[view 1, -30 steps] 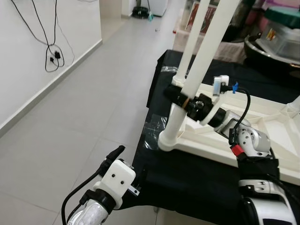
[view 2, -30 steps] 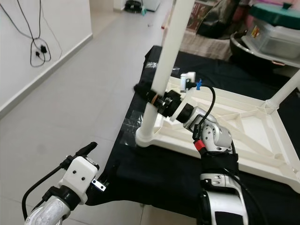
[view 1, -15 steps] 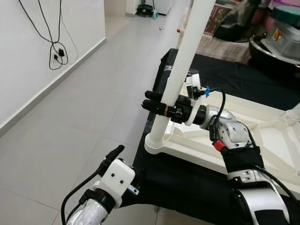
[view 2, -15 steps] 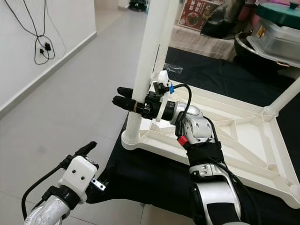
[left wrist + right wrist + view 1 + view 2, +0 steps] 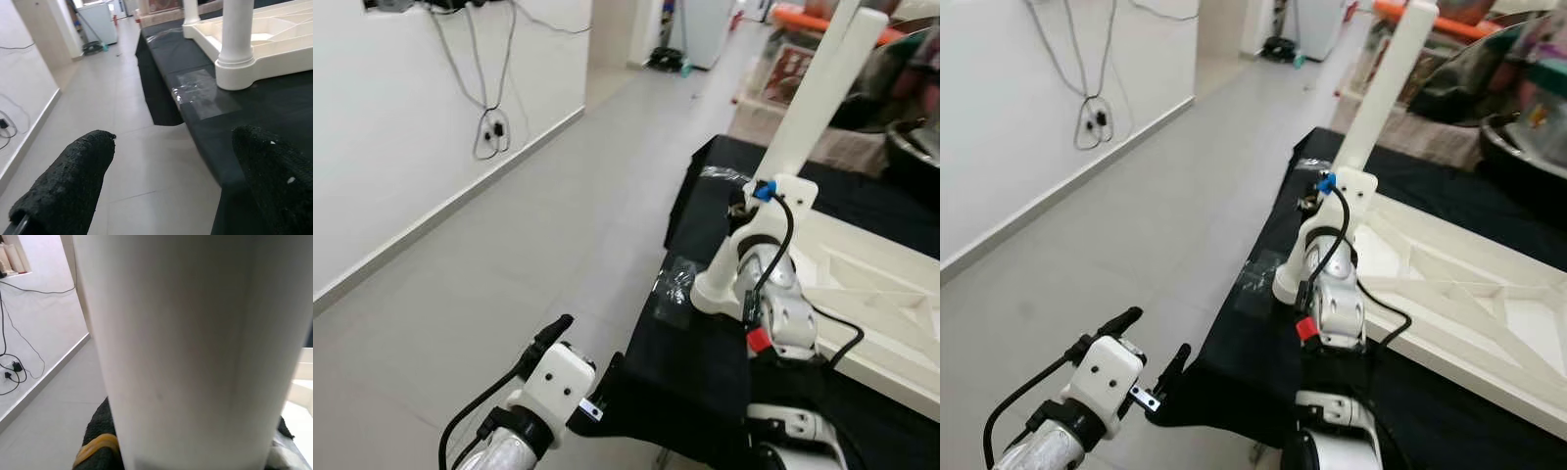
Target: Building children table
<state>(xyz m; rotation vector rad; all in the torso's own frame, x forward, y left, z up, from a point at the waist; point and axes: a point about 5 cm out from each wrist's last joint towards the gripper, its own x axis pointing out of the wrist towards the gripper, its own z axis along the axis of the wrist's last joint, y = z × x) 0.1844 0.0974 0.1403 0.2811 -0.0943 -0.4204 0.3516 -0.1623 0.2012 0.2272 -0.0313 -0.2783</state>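
Since half a second back: head camera has swung, so the whole scene sits differently; beyond that, the right forearm now stands nearly vertical in front of the leg where it reached in sideways before.

Left to right:

- Left gripper — low at 7 o'clock in the eye views, hanging off the edge of the black-draped work surface over grey floor tiles. Fingers spread wide, nothing between them. Idle, well apart from the table parts.
- Clear plastic wrapper — flat on the black cloth, just beside the leg's base, toward 9 o'clock of it.
- White cylindrical plastic table leg — standing in the corner socket of the upturned white plastic children's tabletop, which lies underside-up on the cloth. Long axis runs up toward 1 o'clock, slightly tilted.
- Right gripper — its wrist view has the leg's white face pressed right up against it, black finger pads just peeking out on both sides. Judgement: fingers clamped around the leg low on its shaft. In the eye views the wrist blocks sight of the fingers.

Key relation: the leg rises straight up out of the right gripper's grasp, axis crosswise to the fingers. The right arm is by far the nearer. Any seating push likely goes down along that axis into the socket.
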